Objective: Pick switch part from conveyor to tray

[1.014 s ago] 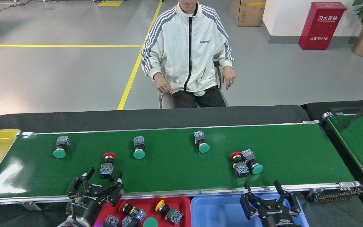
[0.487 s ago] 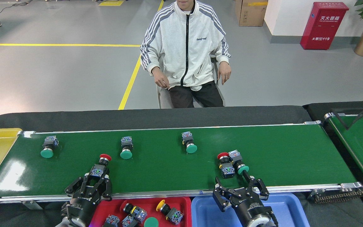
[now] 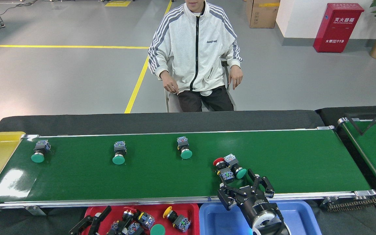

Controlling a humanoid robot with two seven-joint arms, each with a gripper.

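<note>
A: Where does the right gripper [image 3: 245,187] stand?

B: Over the near edge of the conveyor [image 3: 289,156], fingers spread apart, holding nothing.

A: And the switch part?

B: The red-capped switch [image 3: 222,168] lies at about eleven o'clock from that gripper, just beyond its fingertips, touching a green-capped switch [image 3: 236,166] at its three o'clock side. Its long axis runs roughly from eleven to five.

A: The left gripper [image 3: 91,222]?

B: Low over the red tray [image 3: 194,210], at nine o'clock and well apart; it's spread open. The right arm is clearly nearer, I judge.
</note>
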